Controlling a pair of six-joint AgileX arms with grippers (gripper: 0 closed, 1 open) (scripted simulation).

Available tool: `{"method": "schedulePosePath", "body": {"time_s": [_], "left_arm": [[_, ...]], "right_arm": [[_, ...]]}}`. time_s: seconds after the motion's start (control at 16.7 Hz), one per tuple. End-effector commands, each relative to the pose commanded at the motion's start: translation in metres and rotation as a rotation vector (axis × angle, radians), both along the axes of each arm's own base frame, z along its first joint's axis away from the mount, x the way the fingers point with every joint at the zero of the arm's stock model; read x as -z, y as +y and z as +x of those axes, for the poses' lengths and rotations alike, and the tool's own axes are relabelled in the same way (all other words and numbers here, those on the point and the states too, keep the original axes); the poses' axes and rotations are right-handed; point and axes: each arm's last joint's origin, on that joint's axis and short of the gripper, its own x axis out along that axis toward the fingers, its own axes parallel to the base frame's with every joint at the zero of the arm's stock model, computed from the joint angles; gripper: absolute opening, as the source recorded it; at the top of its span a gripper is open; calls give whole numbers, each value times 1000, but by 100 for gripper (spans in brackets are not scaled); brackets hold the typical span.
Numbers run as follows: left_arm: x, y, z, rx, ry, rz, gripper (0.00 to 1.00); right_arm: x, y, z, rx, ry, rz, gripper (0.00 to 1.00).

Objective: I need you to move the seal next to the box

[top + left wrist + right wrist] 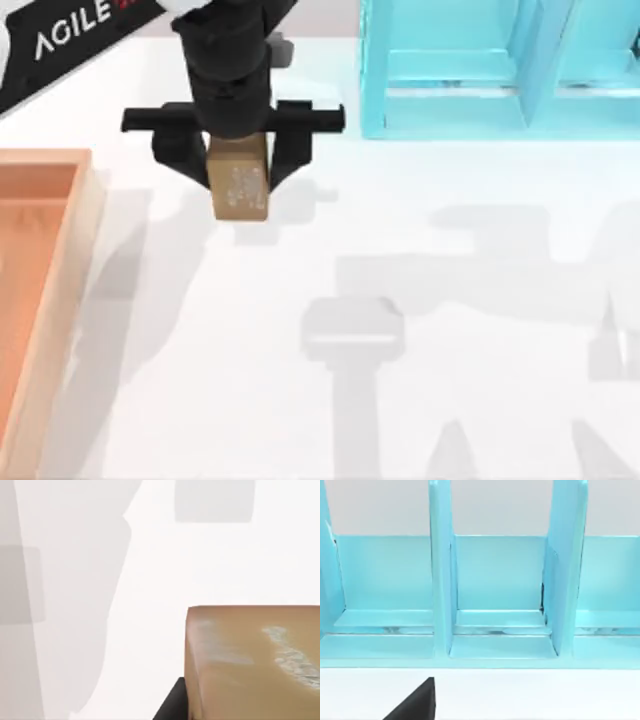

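The left tool (238, 165) is gripping the seal (240, 178) over the white bench (420, 330), with the box (85, 215) to its left and a turquoise shelf frame (450, 100) to its right.

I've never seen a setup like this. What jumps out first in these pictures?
The black left gripper at the top view's upper middle, clamped on a small tan seal with a whitish speckled mark. To its left, a shallow wooden box with a light rim runs off the table's left edge. A turquoise shelf frame stands at the upper right.
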Motion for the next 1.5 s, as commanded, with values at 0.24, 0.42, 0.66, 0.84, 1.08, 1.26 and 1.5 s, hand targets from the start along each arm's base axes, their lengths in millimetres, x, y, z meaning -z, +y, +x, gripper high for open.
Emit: {"method": "schedulePosePath", "body": {"time_s": [0.24,0.42,0.66,0.84,1.08,1.26,1.5], "left_arm": [[-21,92,7,0,-16,-6,0],[-27,115,4,0,-27,-8,0],[-27,113,4,3,-26,-4,0],[-19,114,5,2,-28,-5,0],[5,114,8,2,-27,-6,0],[23,115,9,1,-32,-9,0],[37,115,9,0,-27,-8,0]], "right_arm": [[0,0,0,0,0,0,100],[0,0,0,0,0,0,100],[0,0,0,0,0,0,100],[0,0,0,0,0,0,100],[0,0,0,0,0,0,100],[0,0,0,0,0,0,100],[0,0,0,0,0,0,100]]}}
